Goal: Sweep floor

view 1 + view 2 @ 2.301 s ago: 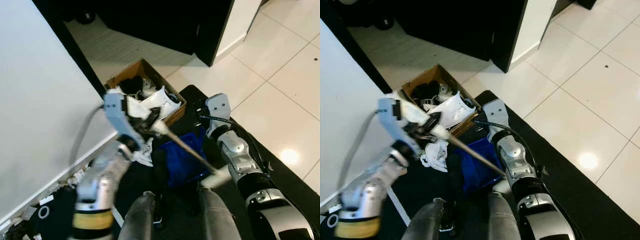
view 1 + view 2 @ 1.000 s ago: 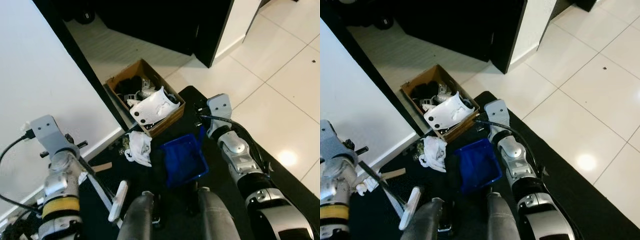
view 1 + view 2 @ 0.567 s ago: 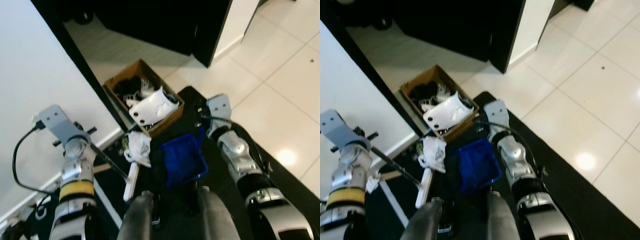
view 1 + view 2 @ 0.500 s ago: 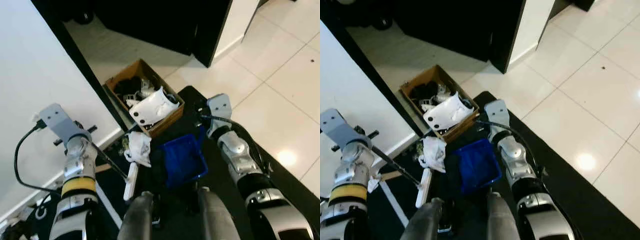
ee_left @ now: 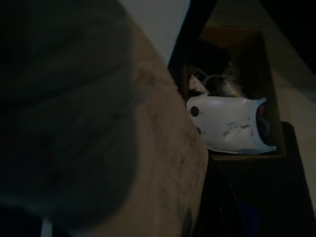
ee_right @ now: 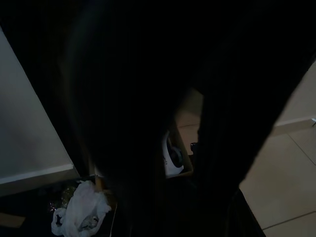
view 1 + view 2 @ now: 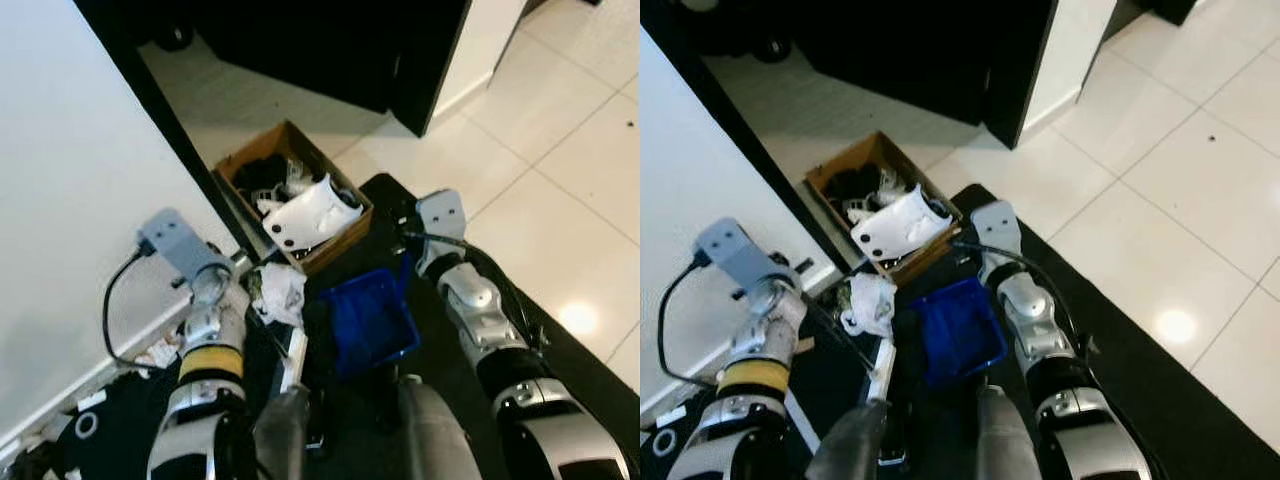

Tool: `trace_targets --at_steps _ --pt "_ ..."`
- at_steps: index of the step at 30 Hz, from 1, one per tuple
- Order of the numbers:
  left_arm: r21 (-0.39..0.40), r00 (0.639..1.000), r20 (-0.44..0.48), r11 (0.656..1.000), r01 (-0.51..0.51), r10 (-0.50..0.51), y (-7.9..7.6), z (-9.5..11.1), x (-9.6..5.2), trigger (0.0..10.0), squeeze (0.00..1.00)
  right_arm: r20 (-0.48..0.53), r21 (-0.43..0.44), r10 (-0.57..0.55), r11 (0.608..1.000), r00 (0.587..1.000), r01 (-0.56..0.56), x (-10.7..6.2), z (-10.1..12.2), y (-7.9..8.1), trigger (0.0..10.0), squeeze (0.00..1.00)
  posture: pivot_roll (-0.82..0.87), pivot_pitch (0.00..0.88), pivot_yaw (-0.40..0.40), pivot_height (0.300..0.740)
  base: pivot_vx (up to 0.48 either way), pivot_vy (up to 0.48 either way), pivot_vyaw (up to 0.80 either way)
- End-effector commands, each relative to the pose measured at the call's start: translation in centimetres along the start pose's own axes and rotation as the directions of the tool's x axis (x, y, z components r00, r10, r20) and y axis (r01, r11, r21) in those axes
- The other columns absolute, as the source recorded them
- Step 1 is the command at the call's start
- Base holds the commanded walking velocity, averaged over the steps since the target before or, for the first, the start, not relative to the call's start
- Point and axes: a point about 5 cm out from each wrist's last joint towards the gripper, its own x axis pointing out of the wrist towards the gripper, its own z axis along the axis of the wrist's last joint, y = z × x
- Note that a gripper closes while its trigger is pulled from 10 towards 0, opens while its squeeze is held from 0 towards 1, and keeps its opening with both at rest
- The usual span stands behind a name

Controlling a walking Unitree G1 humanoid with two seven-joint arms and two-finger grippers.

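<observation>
The left claw point(image 7: 243, 300) holds the broom point(image 7: 293, 358) by its handle, head on the black mat point(image 7: 590, 375) beside the blue dustpan point(image 7: 370, 318). Keep the head flat; draw the crumpled white bag point(image 7: 280, 290) toward the dustpan. Right claw state: cannot tell.

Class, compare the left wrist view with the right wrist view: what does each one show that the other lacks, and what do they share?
Left wrist view: the open inside of the cardboard box, with its brown rim around the white shell. Right wrist view: a crumpled white bag lying low in the shade. Shared: the white shell and a stretch of white wall, with much of each picture dark.
</observation>
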Motion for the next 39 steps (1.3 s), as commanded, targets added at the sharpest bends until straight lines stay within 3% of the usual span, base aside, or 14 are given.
trace_targets --at_steps 1,20,29,32,36,39 --pt "-0.156 0.987 -0.146 0.986 0.050 -0.073 -2.2 -2.7 -1.1 10.0 0.00 -0.065 0.032 0.023 0.999 0.998 -0.021 -0.6 -1.5 1.0 10.0 0.00 -0.02 0.297 0.022 0.740 0.000 0.000 0.00" --pt "-0.316 0.964 -0.180 0.939 0.133 -0.197 -6.0 -2.0 -2.3 10.0 0.00 -0.066 0.038 0.019 0.999 0.998 -0.016 -0.5 -1.5 1.1 10.0 0.00 -0.02 0.298 0.027 0.740 0.000 0.000 0.00" --pt "-0.343 0.960 -0.170 0.927 0.155 -0.224 -6.4 -1.2 -2.7 10.0 0.00 -0.068 0.037 0.019 0.999 0.998 -0.017 -0.5 -1.5 1.1 10.0 0.00 -0.01 0.295 0.026 0.740 0.000 0.000 0.00" --pt "-0.298 0.967 -0.127 0.939 0.174 -0.219 -5.8 -0.3 -2.6 10.0 0.00 -0.066 0.038 0.019 0.999 0.998 -0.016 -0.5 -1.5 1.1 10.0 0.00 -0.01 0.293 0.028 0.740 0.000 0.000 0.00" --pt "-0.120 0.970 -0.073 0.968 0.221 -0.230 -4.4 1.5 -2.5 10.0 0.00 -0.066 0.039 0.018 0.999 0.998 -0.015 -0.5 -1.5 1.1 10.0 0.00 0.00 0.293 0.032 0.740 0.000 0.000 0.00" --pt "0.101 0.967 -0.012 0.962 0.254 -0.254 -2.6 4.0 -2.7 10.0 0.00 -0.068 0.041 0.015 0.999 0.998 -0.013 -0.6 -1.7 1.1 10.0 0.00 0.01 0.294 0.038 0.740 0.000 0.000 0.00"
